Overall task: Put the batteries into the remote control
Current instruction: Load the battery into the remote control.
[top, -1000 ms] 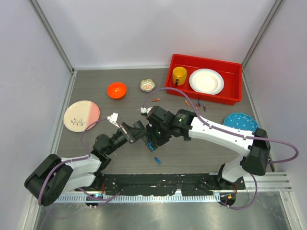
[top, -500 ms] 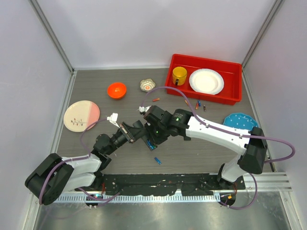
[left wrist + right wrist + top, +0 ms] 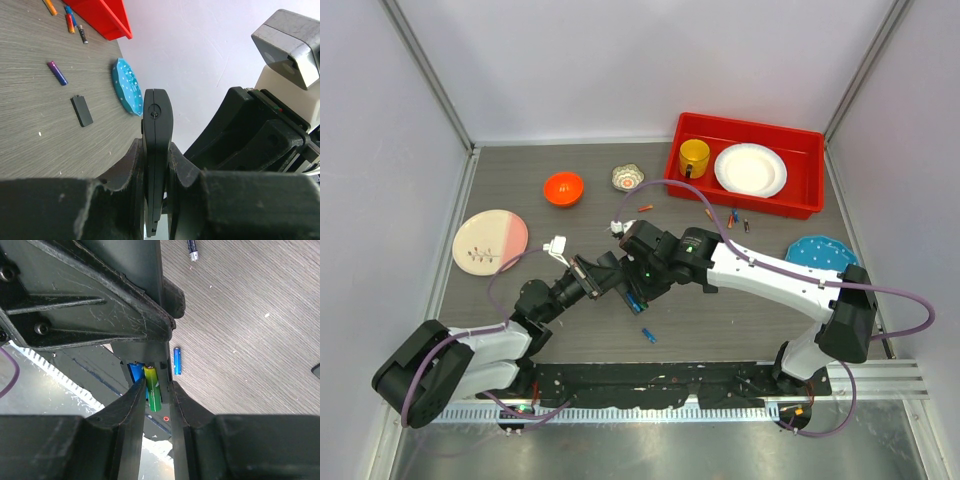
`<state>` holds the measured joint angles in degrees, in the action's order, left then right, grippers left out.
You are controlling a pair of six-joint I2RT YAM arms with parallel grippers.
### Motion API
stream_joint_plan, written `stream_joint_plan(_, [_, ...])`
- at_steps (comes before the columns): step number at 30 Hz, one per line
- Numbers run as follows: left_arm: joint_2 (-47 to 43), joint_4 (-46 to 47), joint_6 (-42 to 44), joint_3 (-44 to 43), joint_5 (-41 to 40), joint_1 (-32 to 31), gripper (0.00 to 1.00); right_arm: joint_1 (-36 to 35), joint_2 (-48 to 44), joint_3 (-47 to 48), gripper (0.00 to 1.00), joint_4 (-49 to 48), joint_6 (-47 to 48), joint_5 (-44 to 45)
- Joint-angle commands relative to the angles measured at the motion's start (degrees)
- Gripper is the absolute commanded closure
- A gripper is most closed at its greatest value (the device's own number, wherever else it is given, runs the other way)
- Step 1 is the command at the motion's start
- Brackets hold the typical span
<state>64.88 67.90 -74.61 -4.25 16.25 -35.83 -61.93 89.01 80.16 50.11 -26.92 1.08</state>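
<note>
My left gripper (image 3: pixel 156 152) is shut on the black remote control (image 3: pixel 157 115), holding it edge-on above the table. In the top view the left gripper (image 3: pixel 616 283) meets my right gripper (image 3: pixel 638 292) at mid-table. In the right wrist view my right gripper (image 3: pixel 157 385) is opening around a green-yellow battery (image 3: pixel 153 390), whose upper end sits in the remote's recess (image 3: pixel 165 367) beside a blue battery (image 3: pixel 135 374). A loose blue battery (image 3: pixel 647 335) lies near the front. Several more batteries (image 3: pixel 732 217) lie by the red tray, and a purple one (image 3: pixel 57 73) shows in the left wrist view.
A small black battery cover (image 3: pixel 81 110) lies on the table. A red tray (image 3: pixel 800 195) holds a yellow cup and a white plate. A teal plate (image 3: pixel 820 252) is at right, an orange bowl (image 3: pixel 563 188), a foil cup (image 3: pixel 627 178) and a pink plate (image 3: pixel 490 240) at left.
My right gripper shifted slightly left against the remote between the first two frames. Since then it has begun to open.
</note>
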Motion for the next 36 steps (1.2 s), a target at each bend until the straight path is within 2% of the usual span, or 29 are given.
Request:
stream_joint_plan(1, [-0.9, 10.9, -4.1, -1.5, 6.1, -1.3, 1.0, 1.1, 1.0, 0.5, 0.69, -2.8, 0.8, 6.7])
stream_joint_plan(13, [0.2, 10.9, -3.5, -1.3, 6.0, -1.3, 1.0, 1.1, -1.1, 1.7, 0.56, -2.6, -0.3, 4.4])
stream_joint_plan(25, [1.2, 10.9, -3.2, -1.6, 5.8, -1.3, 1.0, 1.1, -4.9, 2.1, 0.52, -1.9, -0.5, 1.9])
stream_joint_plan(36, [3.2, 10.9, -3.1, -2.9, 5.6, -1.3, 1.0, 1.0, -12.2, 2.7, 0.48, -2.6, -0.2, -0.3])
